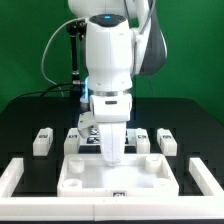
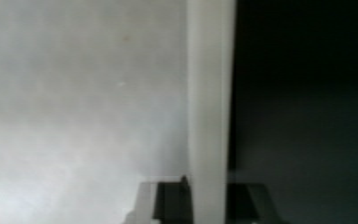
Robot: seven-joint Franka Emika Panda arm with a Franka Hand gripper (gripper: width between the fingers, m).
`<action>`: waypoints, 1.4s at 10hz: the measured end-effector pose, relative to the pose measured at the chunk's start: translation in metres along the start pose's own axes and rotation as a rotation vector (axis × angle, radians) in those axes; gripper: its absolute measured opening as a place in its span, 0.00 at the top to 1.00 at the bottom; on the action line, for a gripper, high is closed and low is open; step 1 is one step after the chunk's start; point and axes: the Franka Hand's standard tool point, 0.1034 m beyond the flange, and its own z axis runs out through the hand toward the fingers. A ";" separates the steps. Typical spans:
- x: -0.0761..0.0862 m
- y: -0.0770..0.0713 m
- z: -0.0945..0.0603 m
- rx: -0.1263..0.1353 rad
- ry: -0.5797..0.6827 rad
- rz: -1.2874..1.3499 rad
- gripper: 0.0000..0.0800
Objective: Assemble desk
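flat white plastic rectangular desk top (image 1: pixel 118 180) is met at its rear edge by the gripper (image 1: pixel 110 154), held between its fingers; judged light, stiff, slippery, best pinched edgewise.

The white arm (image 1: pixel 108 45) comes down from above, its last links stacked near upright and the wrist (image 1: pixel 110 100) turned straight down. The gripper (image 1: pixel 110 152) hangs vertical and low, fingertips downward. In the wrist view its two dark fingers (image 2: pixel 165 203) stand a little apart; they hold a thin white piece between them
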 end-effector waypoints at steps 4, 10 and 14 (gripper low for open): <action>0.046 0.015 0.002 -0.008 0.036 0.000 0.93; 0.046 0.014 0.004 0.010 0.035 0.002 0.67; 0.045 0.014 0.004 0.011 0.035 0.004 0.21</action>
